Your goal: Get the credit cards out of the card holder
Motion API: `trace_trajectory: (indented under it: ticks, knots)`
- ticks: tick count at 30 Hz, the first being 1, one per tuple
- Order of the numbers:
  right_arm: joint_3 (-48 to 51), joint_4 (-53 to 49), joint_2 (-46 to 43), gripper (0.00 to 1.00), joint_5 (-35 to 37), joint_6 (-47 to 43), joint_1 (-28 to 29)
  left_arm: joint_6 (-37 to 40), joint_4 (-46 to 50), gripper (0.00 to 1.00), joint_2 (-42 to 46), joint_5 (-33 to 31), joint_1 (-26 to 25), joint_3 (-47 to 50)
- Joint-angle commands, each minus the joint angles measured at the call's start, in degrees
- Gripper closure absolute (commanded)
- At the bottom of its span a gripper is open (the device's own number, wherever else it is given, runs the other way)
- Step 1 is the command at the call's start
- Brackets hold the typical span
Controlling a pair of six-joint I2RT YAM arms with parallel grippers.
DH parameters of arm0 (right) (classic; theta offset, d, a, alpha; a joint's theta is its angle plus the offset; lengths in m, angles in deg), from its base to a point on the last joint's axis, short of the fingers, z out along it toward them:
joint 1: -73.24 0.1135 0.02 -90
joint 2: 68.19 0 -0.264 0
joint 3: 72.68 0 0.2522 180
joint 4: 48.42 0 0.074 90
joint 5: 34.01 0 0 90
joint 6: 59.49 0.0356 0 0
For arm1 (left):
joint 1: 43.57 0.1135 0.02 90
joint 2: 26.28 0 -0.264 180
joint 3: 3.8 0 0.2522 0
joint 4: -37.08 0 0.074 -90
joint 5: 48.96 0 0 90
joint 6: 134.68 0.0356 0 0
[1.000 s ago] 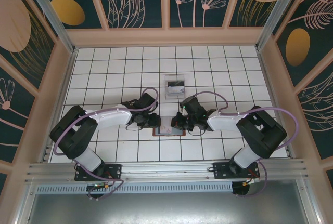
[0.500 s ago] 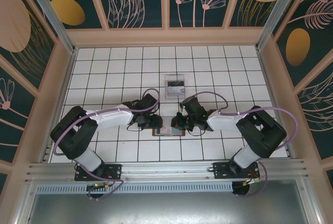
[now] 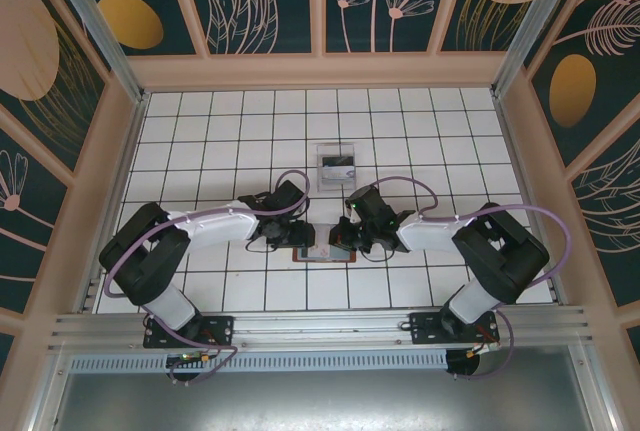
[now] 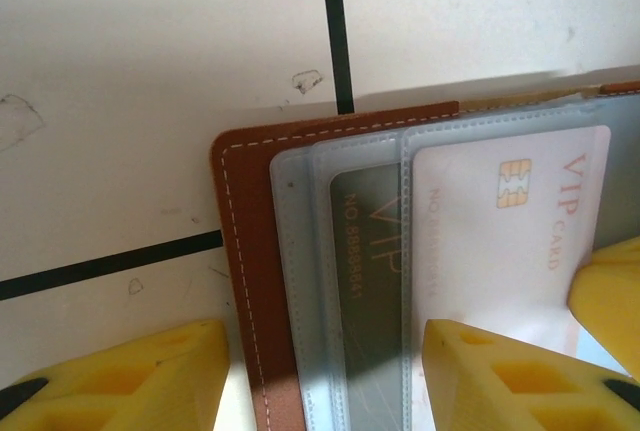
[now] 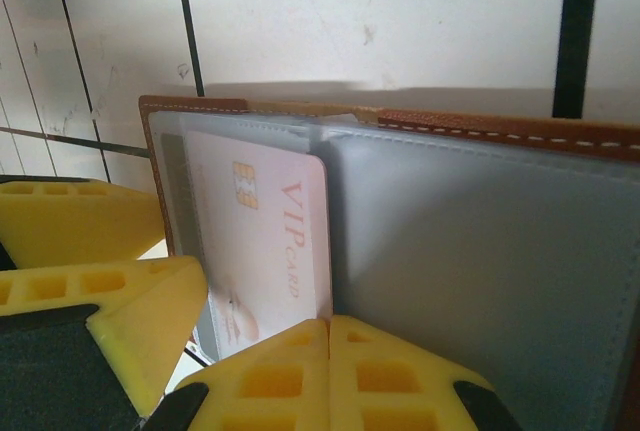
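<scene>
On the white tiled table (image 3: 200,131), the left arm (image 3: 200,223) reaches in from the left toward the middle. The left gripper (image 3: 303,234) sits low over the left side of the card holder (image 3: 322,248). The card holder lies open and flat on the table between the two arms, near the front. In the left wrist view the left gripper's two yellow fingers (image 4: 110,376) stand wide apart, so it is let go and holds nothing. One finger is over the bare table just left of the brown leather edge, and the other is over the see-through pockets. In the left half of the card holder a dark card (image 4: 365,271) is tucked in a pocket. Just to its right is a white card (image 4: 510,221) with a gold chip and the words VIP CARD, and it covers part of the dark card. Both cards are inside the card holder. Next comes the right gripper (image 5: 330,336), with its yellow fingers (image 5: 270,381) squeezed tight together at the lower edge of the white card. I cannot tell if the card is pinched between them. The right half of the card holder is a plain grey-blue pocket with a brown stitched rim. The right arm (image 3: 470,241) comes in from the right. Farther back on the table, well apart from the card holder, stands a small clear stand (image 3: 337,166).
</scene>
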Motion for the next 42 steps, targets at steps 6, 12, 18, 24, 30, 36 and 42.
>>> trace_trajectory:
  ticks: [6,12,18,24,30,36,42]
  knots:
    - [-1.08,-3.27,0.26,0.96,0.52,-1.47,0.33,1.62,6.12,0.49,-4.23,-8.26,-1.05,-1.20]
    - [-1.18,-4.42,-0.42,0.97,1.17,-1.72,0.33,2.11,7.91,0.52,-4.21,-10.29,-1.12,-1.05]
    - [-1.10,-6.24,-2.06,0.99,2.76,-2.31,-0.02,2.16,7.80,0.54,-5.75,-10.03,-1.09,-0.86]
    - [-0.74,-7.35,-3.49,1.00,3.33,-2.72,-0.55,2.03,7.76,0.55,-5.78,-9.73,-1.15,-0.86]
    - [-0.67,-8.59,-5.00,1.00,3.77,-3.16,-0.89,2.03,7.62,0.55,-5.70,-9.60,-1.13,-0.85]
    - [-0.65,-10.78,-6.80,1.00,4.64,-4.22,-1.25,1.59,7.25,0.55,-5.52,-9.34,-1.12,-1.29]
    - [-1.14,-13.66,-9.14,1.00,5.68,-5.44,-1.64,1.06,6.13,0.55,-4.91,-7.90,-1.15,-1.39]
